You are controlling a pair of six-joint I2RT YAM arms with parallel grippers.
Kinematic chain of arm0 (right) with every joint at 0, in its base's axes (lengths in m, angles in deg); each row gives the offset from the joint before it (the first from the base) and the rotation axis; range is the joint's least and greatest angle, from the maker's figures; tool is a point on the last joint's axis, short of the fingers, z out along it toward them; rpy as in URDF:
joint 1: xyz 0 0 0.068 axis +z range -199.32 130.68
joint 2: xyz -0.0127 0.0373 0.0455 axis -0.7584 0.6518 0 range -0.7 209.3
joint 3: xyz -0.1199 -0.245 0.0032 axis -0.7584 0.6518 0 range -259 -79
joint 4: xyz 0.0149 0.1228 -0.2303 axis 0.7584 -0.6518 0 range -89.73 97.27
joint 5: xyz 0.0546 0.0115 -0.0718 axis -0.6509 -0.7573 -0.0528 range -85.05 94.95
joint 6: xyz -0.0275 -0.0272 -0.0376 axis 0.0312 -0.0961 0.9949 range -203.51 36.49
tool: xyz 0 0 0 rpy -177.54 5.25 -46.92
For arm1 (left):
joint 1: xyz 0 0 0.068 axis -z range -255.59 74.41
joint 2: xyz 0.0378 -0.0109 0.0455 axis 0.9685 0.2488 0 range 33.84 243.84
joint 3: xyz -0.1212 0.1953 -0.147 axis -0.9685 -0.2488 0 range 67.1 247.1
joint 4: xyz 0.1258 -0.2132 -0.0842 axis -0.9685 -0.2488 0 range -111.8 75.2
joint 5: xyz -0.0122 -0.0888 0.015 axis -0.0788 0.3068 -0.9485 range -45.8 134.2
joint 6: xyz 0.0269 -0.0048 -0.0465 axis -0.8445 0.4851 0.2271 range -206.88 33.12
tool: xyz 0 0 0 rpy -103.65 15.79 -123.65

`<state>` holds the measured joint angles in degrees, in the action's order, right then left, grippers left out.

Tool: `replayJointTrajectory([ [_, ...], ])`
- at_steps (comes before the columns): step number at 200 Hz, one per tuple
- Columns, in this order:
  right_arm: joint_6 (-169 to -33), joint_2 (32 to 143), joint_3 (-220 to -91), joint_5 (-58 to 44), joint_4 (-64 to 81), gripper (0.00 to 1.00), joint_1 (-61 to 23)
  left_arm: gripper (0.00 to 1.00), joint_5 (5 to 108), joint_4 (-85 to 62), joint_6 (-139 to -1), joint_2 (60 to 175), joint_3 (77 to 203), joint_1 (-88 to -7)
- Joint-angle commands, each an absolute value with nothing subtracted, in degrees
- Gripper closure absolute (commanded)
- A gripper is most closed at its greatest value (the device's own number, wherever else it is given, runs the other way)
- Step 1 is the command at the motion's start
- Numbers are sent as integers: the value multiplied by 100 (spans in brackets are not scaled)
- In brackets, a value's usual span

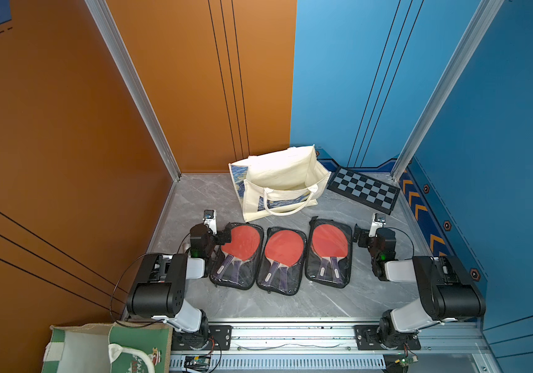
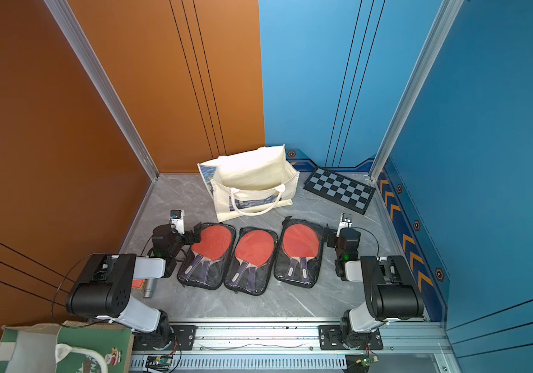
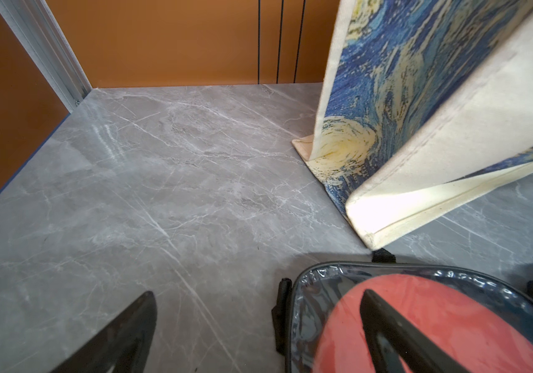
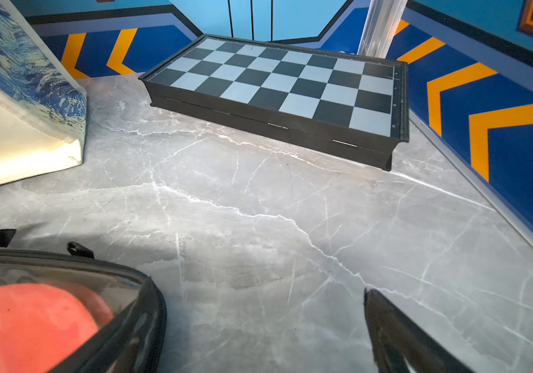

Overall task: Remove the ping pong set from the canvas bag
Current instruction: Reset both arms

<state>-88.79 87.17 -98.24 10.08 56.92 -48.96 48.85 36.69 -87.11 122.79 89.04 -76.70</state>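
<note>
The canvas bag (image 1: 278, 176) (image 2: 249, 177) stands open at the back of the table, its blue-and-yellow print on the sides (image 3: 404, 97) (image 4: 16, 74). Only cream lining shows inside it. Three ping pong sets, red paddles in clear black-edged pouches, lie flat in a row before it: left (image 1: 242, 255) (image 2: 208, 252), middle (image 1: 283, 258), right (image 1: 329, 252). My left gripper (image 1: 223, 237) (image 3: 258, 310) is open, one finger (image 3: 388, 323) over the left pouch (image 3: 420, 323). Beside the right pouch (image 4: 32, 316), my right gripper (image 1: 357, 237) (image 4: 258, 306) is open and holds nothing.
A folded black chessboard (image 1: 363, 189) (image 4: 278, 84) lies at the back right by the blue wall. A green-and-white tote (image 1: 107, 348) sits off the table's front left corner. A small grey cylinder (image 2: 149, 287) lies under my left arm. Orange and blue walls close in the sides.
</note>
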Motion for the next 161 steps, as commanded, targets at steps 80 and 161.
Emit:
replayJointTrajectory([
  [80,-8759,8780,-10018,1102,5948,0,-4862,2,4778,3789,-8796,12317,8869,-7647],
  [161,-8761,8776,-10018,1109,5934,0,-4853,2,4772,3785,-8800,12306,8865,-7649],
])
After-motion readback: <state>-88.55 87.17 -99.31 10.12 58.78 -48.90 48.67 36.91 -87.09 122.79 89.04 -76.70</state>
